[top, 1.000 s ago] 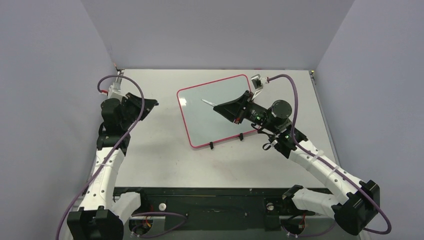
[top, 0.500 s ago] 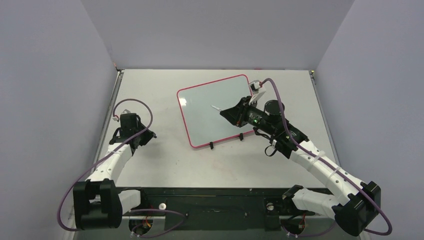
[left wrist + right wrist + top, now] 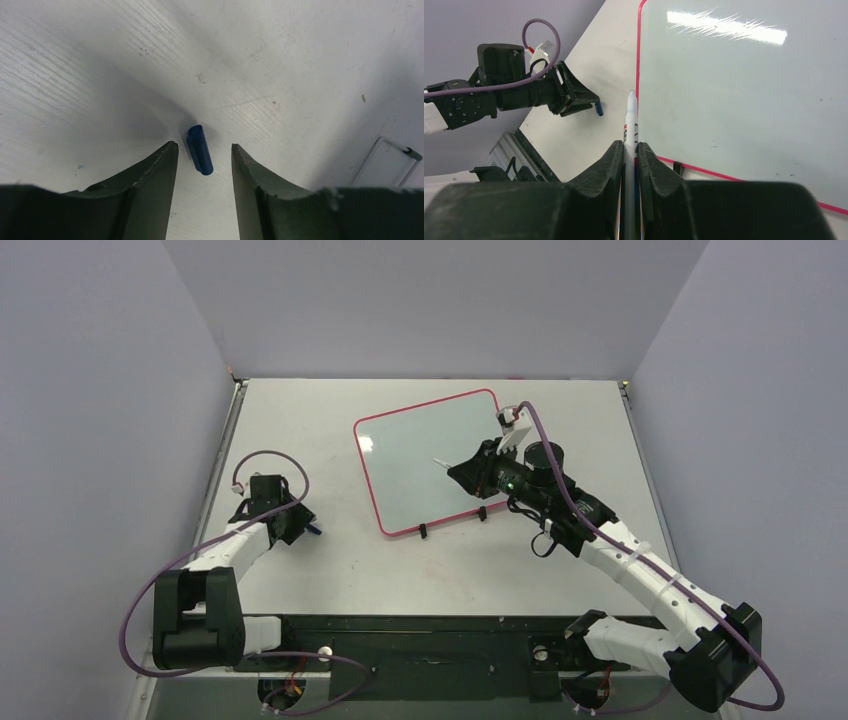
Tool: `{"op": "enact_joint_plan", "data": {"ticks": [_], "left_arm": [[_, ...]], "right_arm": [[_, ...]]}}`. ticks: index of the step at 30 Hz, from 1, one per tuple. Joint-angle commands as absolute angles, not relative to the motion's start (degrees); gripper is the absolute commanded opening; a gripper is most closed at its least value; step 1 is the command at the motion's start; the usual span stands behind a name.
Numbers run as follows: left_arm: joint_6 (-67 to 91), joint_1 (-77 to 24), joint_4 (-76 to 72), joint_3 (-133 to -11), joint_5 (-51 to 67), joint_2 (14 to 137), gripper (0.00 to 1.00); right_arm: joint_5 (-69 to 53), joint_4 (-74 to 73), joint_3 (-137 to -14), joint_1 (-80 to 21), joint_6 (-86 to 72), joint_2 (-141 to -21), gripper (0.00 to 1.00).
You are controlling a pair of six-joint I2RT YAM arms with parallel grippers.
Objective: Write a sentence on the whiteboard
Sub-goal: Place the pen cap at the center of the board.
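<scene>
Tabletop (image 3: 330,570); right jaws tight around marker (image 3: 630,125)

- A small blue marker cap (image 3: 200,149) is lying on its side on the table, nothing touching it.
- The white table (image 3: 300,420) is showing faint scuffs and dark specks.
- A white marker (image 3: 630,117) with dark print on its barrel is pointing its tapered end out over the table.
- Pale lavender walls (image 3: 430,300) are closing in three sides.

Left arm stretched low, left hand (image 3: 203,146) angled down with fingers spread apart; right arm extended forward, right hand (image 3: 630,145) clamped tight around a marker (image 3: 630,107)
</scene>
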State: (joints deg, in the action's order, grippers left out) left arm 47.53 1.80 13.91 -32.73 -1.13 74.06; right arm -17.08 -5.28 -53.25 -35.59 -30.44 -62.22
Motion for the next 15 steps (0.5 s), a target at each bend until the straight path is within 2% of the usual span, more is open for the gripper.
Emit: {"op": "enact_joint_plan", "data": {"ticks": [1,12,13,15], "left_arm": [[47.0,1.6,11.4,-33.3,-2.6,73.5,0.42],[38.4,1.0,19.6,-44.4,-3.1,67.7,0.5],[38.2,0.7,19.5,-45.4,-3.1,67.1,0.44],[37.9,-1.0,19.7,-47.3,-4.1,66.8,0.4]], "right_arm": [[-15.7,-5.0,-56.3,-35.3,-28.8,-60.8,0.0],[-13.3,-8.4,-56.1,-35.3,-26.8,-58.7,0.0],[-13.2,-8.5,-55.8,-35.3,-26.7,-58.4,0.0],[-13.0,-8.7,-55.4,-35.4,-26.6,-58.1,0.0]]}}
